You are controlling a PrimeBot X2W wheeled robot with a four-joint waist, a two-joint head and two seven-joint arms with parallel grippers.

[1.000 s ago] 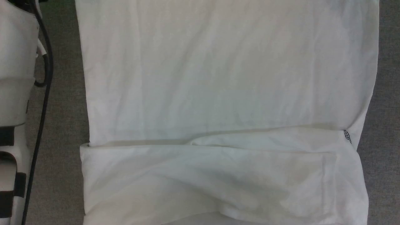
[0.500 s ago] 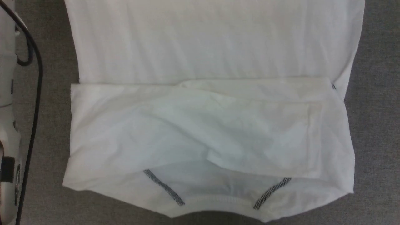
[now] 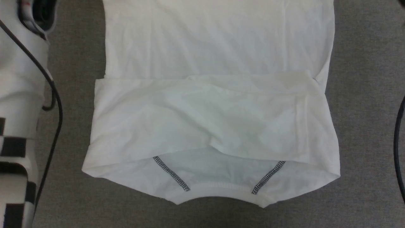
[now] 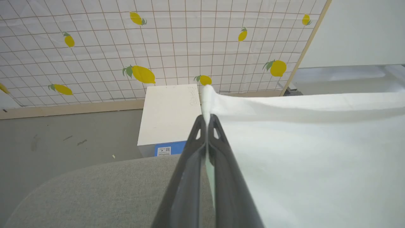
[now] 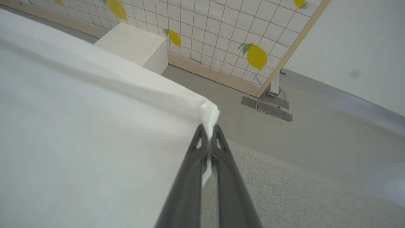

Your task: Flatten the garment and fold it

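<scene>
The garment (image 3: pixel 215 47), a white T-shirt, lies on the grey table (image 3: pixel 364 95) with its collar (image 3: pixel 218 188) nearest me. Dark zigzag stitching (image 3: pixel 171 173) runs along both shoulder seams. A folded layer crosses its middle, and its far end runs off the top of the head view. In the left wrist view my left gripper (image 4: pixel 207 122) is shut on a corner of the garment (image 4: pixel 316 152), raised above the table (image 4: pixel 95 190). In the right wrist view my right gripper (image 5: pixel 208 131) is shut on another corner of the garment (image 5: pixel 79 126). The cloth stretches between them.
My pale left forearm (image 3: pixel 19 79) with a black cable (image 3: pixel 53 95) stands at the left of the head view, and another cable (image 3: pixel 399 142) at the right edge. Beyond the table, a rigid white box (image 4: pixel 171 114) sits on the floor before a lemon-patterned screen (image 4: pixel 158 47).
The head camera has moved, so the garment's collar end and shoulder stitching have come into view. My left gripper has closed on the garment's corner. The right gripper has stayed shut.
</scene>
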